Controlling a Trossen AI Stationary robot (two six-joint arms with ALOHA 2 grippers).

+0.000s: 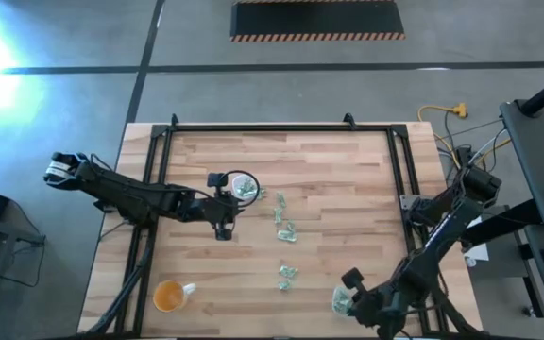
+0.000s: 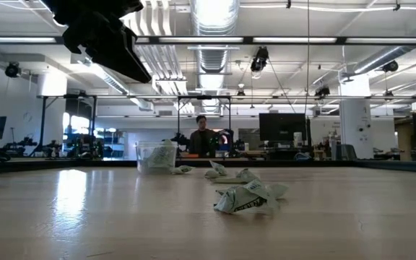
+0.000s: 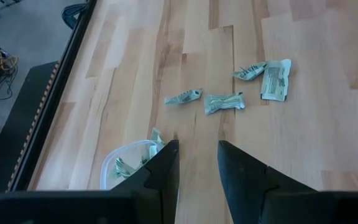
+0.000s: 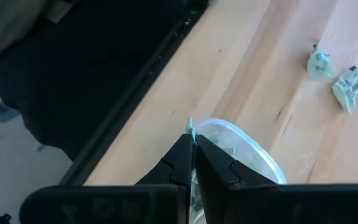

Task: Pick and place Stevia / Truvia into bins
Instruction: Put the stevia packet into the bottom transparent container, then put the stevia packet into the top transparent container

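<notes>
Right hand point(image 4: 192, 144) pinches a thin paper packet point(image 4: 190, 126) above clear cup point(image 4: 253, 152).

Wooden table point(image 1: 348, 198) carries scattered packets point(image 1: 284, 229), two clear cups point(image 1: 244, 186), orange cup point(image 1: 168, 297).

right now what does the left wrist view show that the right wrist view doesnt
Only the left wrist view: the left gripper, fingers apart and empty over bare wood, a clear bin beside it, and four loose packets ahead.

Only the right wrist view: the right gripper shut on a packet whose tip pokes out, above another clear bin, with two packets farther off.

Both: the wooden table, its dark edge rail, and packets inside a bin.
</notes>
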